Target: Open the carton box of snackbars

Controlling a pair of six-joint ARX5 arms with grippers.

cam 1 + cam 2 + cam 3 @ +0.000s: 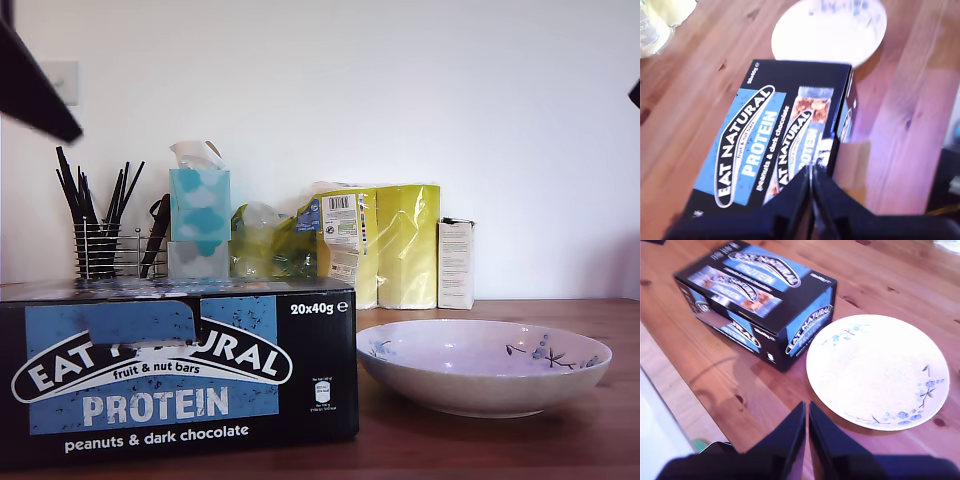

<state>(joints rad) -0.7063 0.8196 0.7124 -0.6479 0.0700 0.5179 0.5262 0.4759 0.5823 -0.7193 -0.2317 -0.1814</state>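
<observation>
Both claws closed, nothing held. Carton box (180, 380) seen shut on surface (500, 445), exterior view's left, beside bowl (480, 375). First claw (811, 175) placed nearer, over box top, long axis running ahead of it; contact probably not made. Second claw (806, 410) held apart, nearer bowl.
</observation>
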